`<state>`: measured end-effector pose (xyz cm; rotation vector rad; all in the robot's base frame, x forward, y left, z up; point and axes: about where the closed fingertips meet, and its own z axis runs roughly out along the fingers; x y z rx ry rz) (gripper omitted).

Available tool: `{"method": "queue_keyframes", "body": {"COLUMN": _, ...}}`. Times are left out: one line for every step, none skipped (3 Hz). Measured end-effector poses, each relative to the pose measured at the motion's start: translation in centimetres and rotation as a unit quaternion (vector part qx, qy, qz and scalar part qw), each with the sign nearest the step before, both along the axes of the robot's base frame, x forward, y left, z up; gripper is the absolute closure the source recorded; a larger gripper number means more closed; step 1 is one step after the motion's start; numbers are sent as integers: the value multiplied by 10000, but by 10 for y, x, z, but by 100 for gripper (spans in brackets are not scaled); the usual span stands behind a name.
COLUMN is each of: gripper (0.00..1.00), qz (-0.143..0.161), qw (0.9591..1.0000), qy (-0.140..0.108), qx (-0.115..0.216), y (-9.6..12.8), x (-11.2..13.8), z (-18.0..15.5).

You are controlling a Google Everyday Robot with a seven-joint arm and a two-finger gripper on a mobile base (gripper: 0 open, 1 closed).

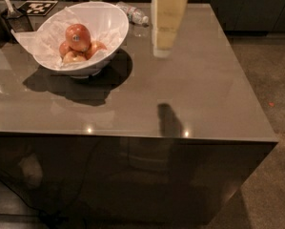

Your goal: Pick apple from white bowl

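On the grey table (204,99), the white bowl (117,38) sits at the left. The apple (78,35) rests inside it on top of smaller apples (73,57), its dark sticker facing the camera; being round, it shows no long axis. The claw (162,49) hangs over the table right of the bowl, and I cannot tell whether it is wide or narrow. A bottle (133,15) lies beyond.

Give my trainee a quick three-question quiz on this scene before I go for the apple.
1. True or false: the tool hangs over the table, right of the bowl.
2. Where is the stickered apple? A) on top of the other apples B) on the table C) in the tool
3. Fill in: beyond the bowl, near the tool, lies a clear plastic ____.
Key: 1 true; 2 A; 3 bottle.
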<state>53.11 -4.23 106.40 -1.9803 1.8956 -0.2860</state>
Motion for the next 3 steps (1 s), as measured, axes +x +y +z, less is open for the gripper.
{"method": "queue_keyframes", "body": {"gripper": 0, "qz": 171, "qw": 9995, "qy": -210, "qx": 151, "y": 21, "x": 6, "z": 12}}
{"method": "queue_keyframes", "body": {"gripper": 0, "qz": 293, "qw": 9987, "qy": -324, "qx": 261, "y": 31, "x": 13, "z": 16}}
{"method": "queue_keyframes", "body": {"gripper": 0, "qz": 457, "qw": 9983, "qy": -278, "qx": 210, "y": 54, "x": 47, "z": 15}}
